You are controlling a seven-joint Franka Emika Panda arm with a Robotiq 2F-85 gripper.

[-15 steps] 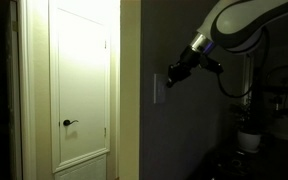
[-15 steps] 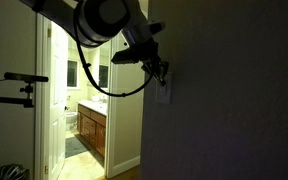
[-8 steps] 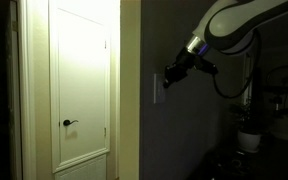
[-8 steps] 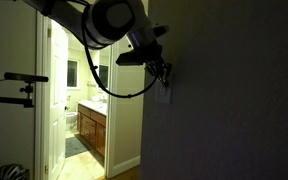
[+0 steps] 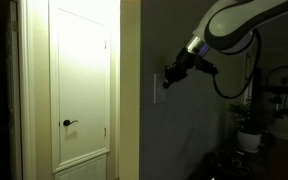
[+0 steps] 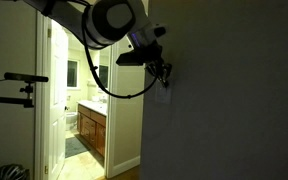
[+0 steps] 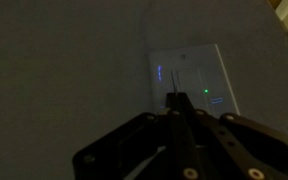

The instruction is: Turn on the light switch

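While the room lies dim, the lit door (image 5: 81, 85) stands left; the switch (image 5: 157, 88) sits right of it, and my gripper (image 5: 171, 73) is at its face, fingers pinched together. I should press squarely and gently, without slipping off. No writing is readable.

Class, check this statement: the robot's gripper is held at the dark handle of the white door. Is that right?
No. The gripper is held at the light switch on the wall, not at the handle, which sits apart on the white door. An exterior view shows this; the wrist view shows the switch just beyond the gripper.
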